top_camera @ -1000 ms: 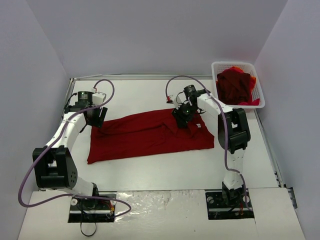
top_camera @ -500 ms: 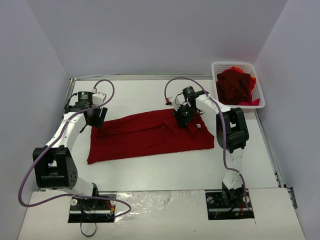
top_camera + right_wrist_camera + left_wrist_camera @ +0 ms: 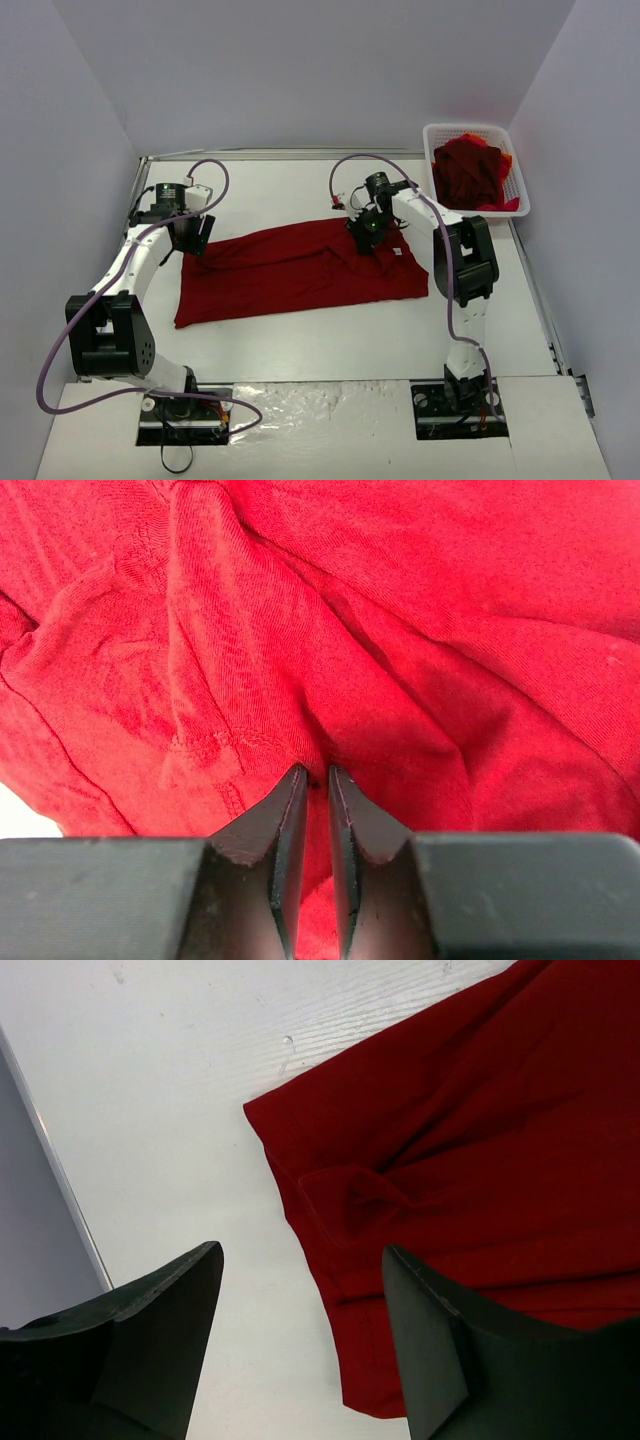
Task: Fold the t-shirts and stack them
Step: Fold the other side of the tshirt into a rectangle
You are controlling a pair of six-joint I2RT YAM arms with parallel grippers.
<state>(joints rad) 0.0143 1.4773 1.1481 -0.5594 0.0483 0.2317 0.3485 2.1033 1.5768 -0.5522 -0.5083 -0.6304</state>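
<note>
Both wrist views cut off the t-shirt (image 3: 480, 1140).

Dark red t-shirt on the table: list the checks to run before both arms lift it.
1. Right gripper shut on a ridge of the dark red cloth t-shirt: ok.
2. Left gripper gripping the shirt's corner: not ok. Its jaws are open above the edge, one finger over bare white table.
3. Number of cloth layers in the right pinch: cannot tell.
4. Shirt lying flat: not ok. It is creased around the right gripper, with a small fold near the left corner.
5. White plastic mesh basket of more red shirts apart from the spread shirt: ok.
</note>
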